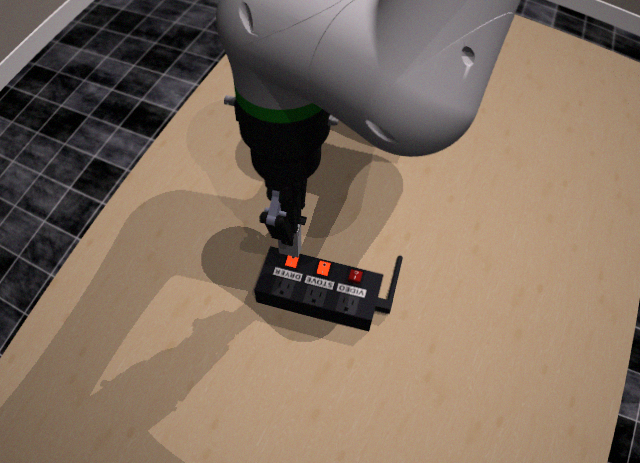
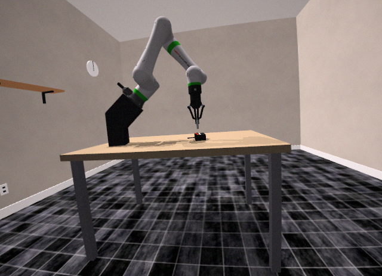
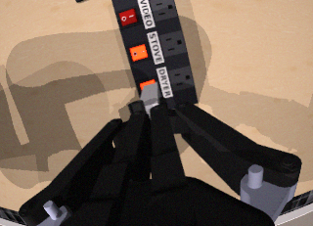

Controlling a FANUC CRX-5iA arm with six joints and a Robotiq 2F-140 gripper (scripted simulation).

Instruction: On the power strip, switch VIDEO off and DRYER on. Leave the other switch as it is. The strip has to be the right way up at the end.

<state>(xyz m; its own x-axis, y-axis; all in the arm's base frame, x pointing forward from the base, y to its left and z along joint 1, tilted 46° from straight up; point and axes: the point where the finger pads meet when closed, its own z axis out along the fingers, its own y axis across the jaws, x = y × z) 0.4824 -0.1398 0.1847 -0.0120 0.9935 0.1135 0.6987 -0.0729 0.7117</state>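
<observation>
A black power strip (image 1: 320,293) lies right way up on the wooden table, with its short cable (image 1: 392,285) at the right end. The DRYER switch (image 1: 292,261) glows bright orange, the STOVE switch (image 1: 323,267) glows bright orange, and the VIDEO switch (image 1: 355,275) is dark red. My gripper (image 1: 289,243) is shut and empty, with its fingertips just above the DRYER switch. In the wrist view the gripper's fingertips (image 3: 149,108) hang over the DRYER switch, with the STOVE switch (image 3: 136,53) and the VIDEO switch (image 3: 127,17) beyond. The side view shows the gripper (image 2: 197,125) a little above the strip (image 2: 199,136).
The arm's black base (image 2: 120,119) stands at the table's far left. The table edge and the tiled floor (image 1: 62,112) lie to the left of the strip.
</observation>
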